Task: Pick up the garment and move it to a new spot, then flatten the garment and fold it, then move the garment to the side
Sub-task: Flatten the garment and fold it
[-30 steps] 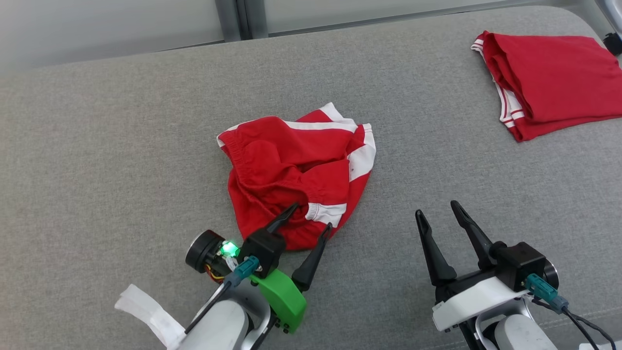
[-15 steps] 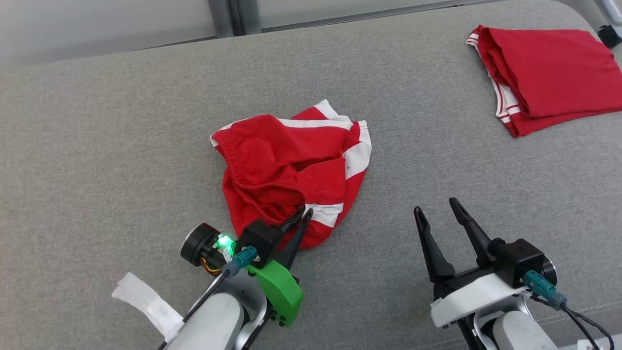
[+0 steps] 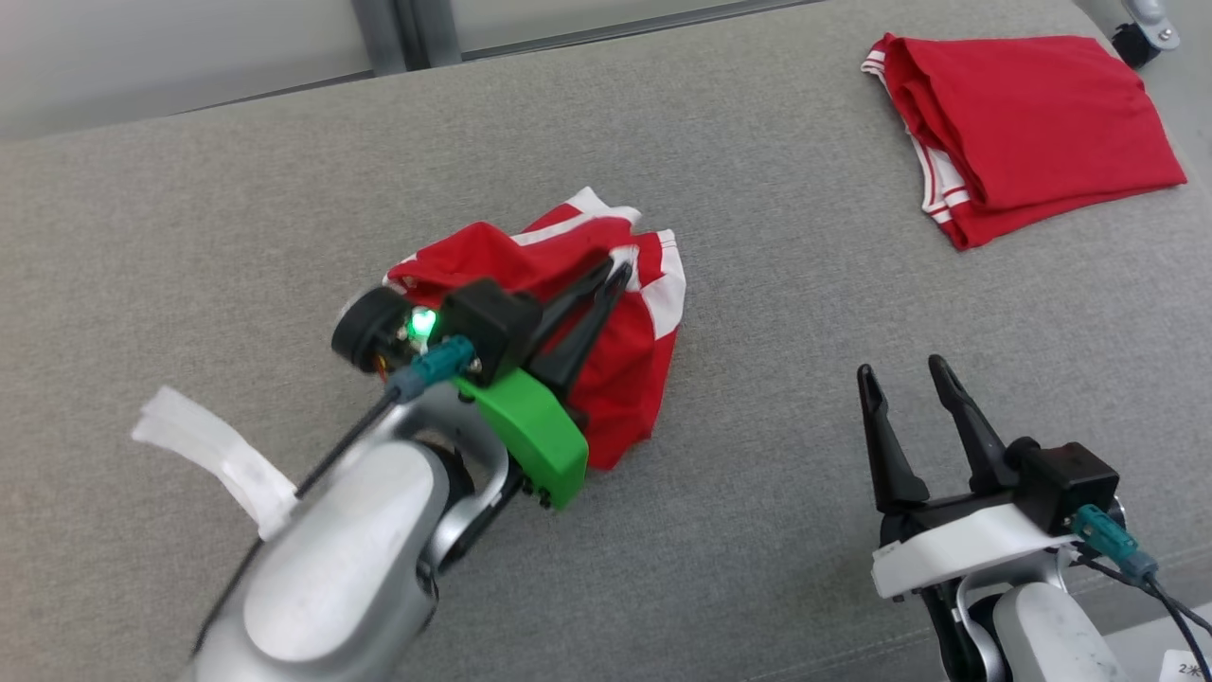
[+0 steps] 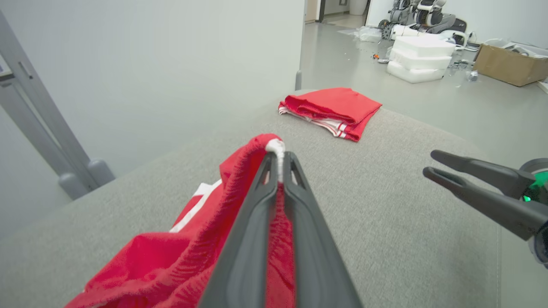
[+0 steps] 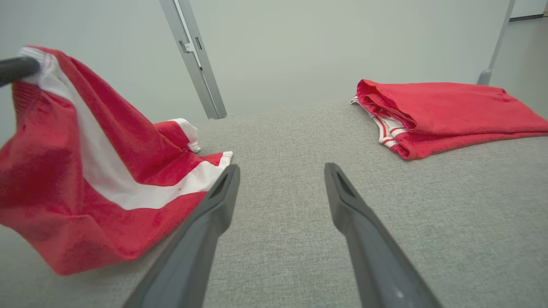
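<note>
On cushion (image 3: pixel 189 237), centre: garment (image 3: pixel 625 379), hem pinched in closed left claw (image 3: pixel 617 270), apparently part-lifted. Far right corner: folded red cloth (image 3: pixel 1023 142). Near edge: right claw (image 3: pixel 901 371), jaws apart, empty.

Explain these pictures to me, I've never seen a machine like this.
This is a robot with two arms, each ending in two long dark jaws. One picture comes from a camera on its head, looking down; the other two from wrist cameras looking along the jaws. On the grey padded surface lie a crumpled red-and-white garment and, farther right, a folded red garment. The left jaws are shut on a white-edged fold of the crumpled garment, with part of it raised. The right jaws stand open, holding nothing.
</note>
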Tool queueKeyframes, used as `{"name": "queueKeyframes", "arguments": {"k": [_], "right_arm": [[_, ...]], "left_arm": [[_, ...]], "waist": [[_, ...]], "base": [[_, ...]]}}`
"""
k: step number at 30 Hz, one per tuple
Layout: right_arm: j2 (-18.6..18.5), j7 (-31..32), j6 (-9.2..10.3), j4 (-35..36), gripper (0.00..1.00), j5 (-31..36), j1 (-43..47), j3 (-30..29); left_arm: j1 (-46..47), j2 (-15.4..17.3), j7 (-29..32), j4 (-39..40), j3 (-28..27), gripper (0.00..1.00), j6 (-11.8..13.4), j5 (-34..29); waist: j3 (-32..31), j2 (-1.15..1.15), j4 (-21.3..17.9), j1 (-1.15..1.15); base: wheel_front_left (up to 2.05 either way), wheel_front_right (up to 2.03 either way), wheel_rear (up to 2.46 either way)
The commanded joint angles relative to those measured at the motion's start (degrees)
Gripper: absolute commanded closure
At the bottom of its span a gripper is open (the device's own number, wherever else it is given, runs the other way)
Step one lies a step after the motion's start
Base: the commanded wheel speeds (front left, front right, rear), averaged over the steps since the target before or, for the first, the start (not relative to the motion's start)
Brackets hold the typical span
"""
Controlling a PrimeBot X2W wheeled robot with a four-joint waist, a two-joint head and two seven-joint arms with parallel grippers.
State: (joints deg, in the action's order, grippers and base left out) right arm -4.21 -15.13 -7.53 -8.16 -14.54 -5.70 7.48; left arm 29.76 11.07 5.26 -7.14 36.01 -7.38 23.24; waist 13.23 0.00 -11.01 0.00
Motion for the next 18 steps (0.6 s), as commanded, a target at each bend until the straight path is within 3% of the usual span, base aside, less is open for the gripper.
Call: {"name": "queueKeyframes", "arguments": {"k": [1, 5, 12, 15, 18], "right_arm": [[0.2, 0.0, 0.10, 0.3, 0.00, -0.1, -0.3, -0.9], [0.5, 0.0, 0.10, 0.7, 0.00, 0.4, -0.6, -3.3], [0.9, 0.0, 0.10, 1.0, 0.00, 0.4, -0.5, -4.3], [1.1, 0.0, 0.10, 0.8, 0.00, 0.3, -0.2, -4.1], [1.1, 0.0, 0.10, 1.0, 0.00, 0.2, 0.0, -4.1]], "left_arm": [[3.7, 1.7, 1.0, 1.7, 0.5, 1.00, -0.1, 0.8], [12.5, 4.9, 3.8, 6.1, 2.1, 1.00, -0.1, 3.5], [25.8, 6.0, 5.6, 11.9, 2.8, 1.00, -0.1, 8.4], [27.1, 6.0, 6.2, 13.3, 1.6, 1.00, 0.1, 10.7], [22.2, 7.2, 6.7, 14.4, 0.9, 1.00, 1.4, 13.1]], "waist": [[0.3, 0.00, -1.7, 0.00], [1.0, 0.00, -3.7, 0.00], [1.8, 0.00, -4.8, 0.00], [1.7, 0.00, -4.2, 0.00], [1.6, 0.00, -3.3, 0.00]], "base": [[0.00, 0.00, 0.00], [0.00, 0.00, 0.00], [0.00, 0.00, 0.00], [0.00, 0.00, 0.00], [0.00, 0.00, 0.00]]}}
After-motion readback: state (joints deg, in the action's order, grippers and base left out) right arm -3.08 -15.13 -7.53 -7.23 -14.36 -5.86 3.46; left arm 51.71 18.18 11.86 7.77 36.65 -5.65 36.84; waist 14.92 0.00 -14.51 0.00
